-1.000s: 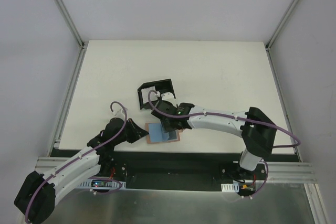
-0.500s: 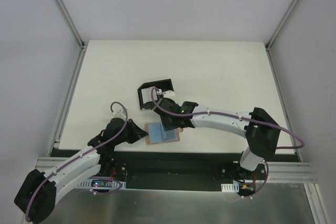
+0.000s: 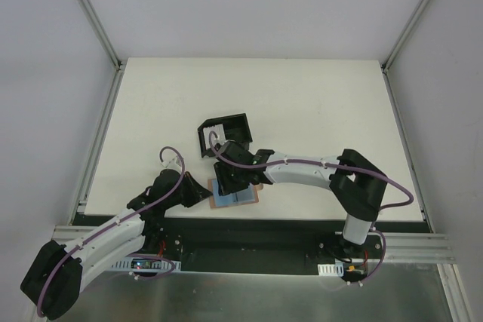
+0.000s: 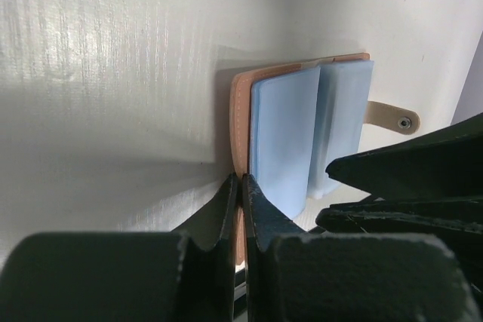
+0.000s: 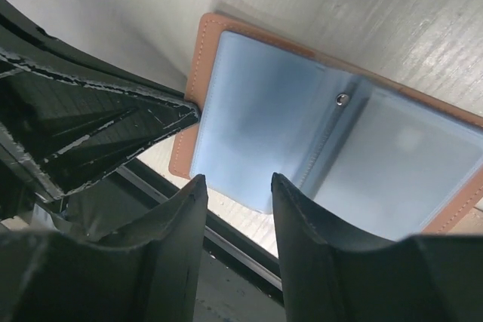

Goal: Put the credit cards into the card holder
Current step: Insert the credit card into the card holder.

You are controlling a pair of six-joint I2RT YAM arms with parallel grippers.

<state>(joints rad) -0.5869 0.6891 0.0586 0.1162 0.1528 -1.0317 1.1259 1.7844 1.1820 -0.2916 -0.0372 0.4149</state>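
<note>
The card holder [image 3: 253, 197] lies open near the table's front edge, tan leather with light blue leaves [image 4: 285, 137] across both halves. I cannot tell whether those leaves are the credit cards or plastic pockets. Its snap tab [image 4: 393, 117] sticks out on the right side. My left gripper [image 4: 241, 183] is shut on the holder's tan left edge [image 4: 239, 118]; it also shows in the top view [image 3: 205, 192]. My right gripper [image 5: 235, 186] hovers open just above the near edge of the left blue leaf [image 5: 253, 130], with nothing between its fingers. From above it [image 3: 232, 182] covers the holder's middle.
A black open-sided box [image 3: 224, 132] stands just behind the holder, with a white flat piece [image 3: 214, 131] inside. The table's front edge and a metal rail [image 5: 226, 243] run right below both grippers. Aluminium frame posts [image 3: 102, 141] border the table.
My right arm has folded and shifted its gripper left and nearer, down over the open holder, its jaws a little narrower. The left gripper keeps its grip in the same place.
</note>
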